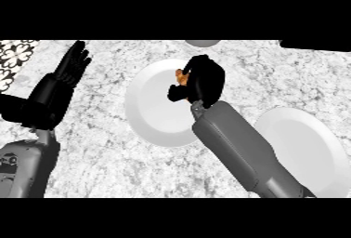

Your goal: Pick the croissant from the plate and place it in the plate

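The croissant [182,77] is mostly hidden: only an orange sliver shows at the fingers of the right hand [203,81], which is curled round it above the upper right part of the left plate [152,111]. The second plate [305,153], right of that plate, is partly covered by the forearm. The left hand [68,69] rests open, fingers straight, left of the left plate, over the counter [109,162]

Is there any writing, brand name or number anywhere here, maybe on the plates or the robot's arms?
None can be read.
Both white plates are blank.
The patterned tile at the far left shows ornament, not letters.
The grey forearms carry no readable marks.
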Robot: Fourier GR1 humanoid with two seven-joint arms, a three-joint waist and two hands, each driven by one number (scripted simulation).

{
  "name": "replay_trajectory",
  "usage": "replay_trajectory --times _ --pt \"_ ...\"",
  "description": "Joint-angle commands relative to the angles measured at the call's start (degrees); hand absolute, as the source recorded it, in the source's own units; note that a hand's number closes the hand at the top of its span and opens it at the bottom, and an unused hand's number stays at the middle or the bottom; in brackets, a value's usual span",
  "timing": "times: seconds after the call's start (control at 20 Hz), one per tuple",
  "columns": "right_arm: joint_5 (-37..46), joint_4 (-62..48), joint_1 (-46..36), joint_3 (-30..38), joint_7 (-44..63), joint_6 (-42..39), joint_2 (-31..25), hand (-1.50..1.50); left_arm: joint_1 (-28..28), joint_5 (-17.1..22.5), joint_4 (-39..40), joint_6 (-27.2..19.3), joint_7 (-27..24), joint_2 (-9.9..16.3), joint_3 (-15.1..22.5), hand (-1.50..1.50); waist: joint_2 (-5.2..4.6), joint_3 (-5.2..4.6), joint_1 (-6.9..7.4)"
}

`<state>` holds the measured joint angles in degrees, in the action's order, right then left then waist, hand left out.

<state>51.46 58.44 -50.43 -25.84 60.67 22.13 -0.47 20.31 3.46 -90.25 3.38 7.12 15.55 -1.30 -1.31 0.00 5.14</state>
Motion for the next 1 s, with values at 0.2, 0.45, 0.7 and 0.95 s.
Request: replay_trajectory --times 0.2,0.45,0.7,0.95 --pt "-13.21 -9.91 -5.47 1.3 -3.25 17.7 0.45 -1.5 1.16 0.6 1.55 0.65 -0.29 -0.47 -0.27 0.0 -0.33 0.05 0.99" --pt "-13.35 -13.5 -8.55 0.23 -5.85 30.05 0.46 -1.5 4.05 -0.38 2.01 0.61 0.66 -0.02 0.14 0.0 -0.41 0.06 1.4" --pt "-19.26 -11.11 -8.46 3.07 -11.11 38.03 0.46 -1.5 -1.73 -0.35 1.41 1.27 -2.47 -0.46 0.16 0.0 0.21 0.02 -0.22" --pt "-20.72 -8.91 -4.23 0.5 -12.15 46.32 0.46 -1.5 -5.12 -1.38 -0.48 0.04 -2.89 0.41 -1.34 0.0 1.03 0.01 -2.29"
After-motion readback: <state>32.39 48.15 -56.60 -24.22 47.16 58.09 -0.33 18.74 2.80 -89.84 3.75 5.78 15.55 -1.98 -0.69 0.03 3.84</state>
